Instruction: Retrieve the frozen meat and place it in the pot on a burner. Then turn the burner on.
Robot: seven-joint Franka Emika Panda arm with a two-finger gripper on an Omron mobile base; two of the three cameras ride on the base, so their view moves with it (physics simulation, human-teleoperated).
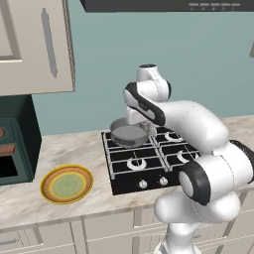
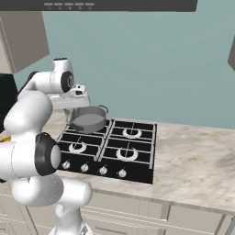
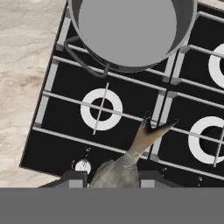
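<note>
The frozen meat [image 3: 131, 157] is a grey-brown frosty lump that tapers to a forked end, and my gripper [image 3: 114, 180] is shut on it. It hangs above the black cooktop, over the grating between the two front burners. The shallow grey pot [image 3: 131, 30] [image 1: 128, 135] [image 2: 88, 119] stands on the rear left burner with nothing inside. In the hand view the front left burner [image 3: 101, 109] [image 1: 136, 162] lies bare just short of the pot. My hand [image 2: 69, 98] hovers above and in front of the pot.
A row of small silver knobs [image 1: 143, 184] [image 2: 84, 168] runs along the cooktop's front edge. A yellow-rimmed green plate [image 1: 66, 184] lies on the marble counter to the cooktop's left. A wall cabinet [image 1: 34, 44] and a range hood [image 2: 119, 4] hang overhead.
</note>
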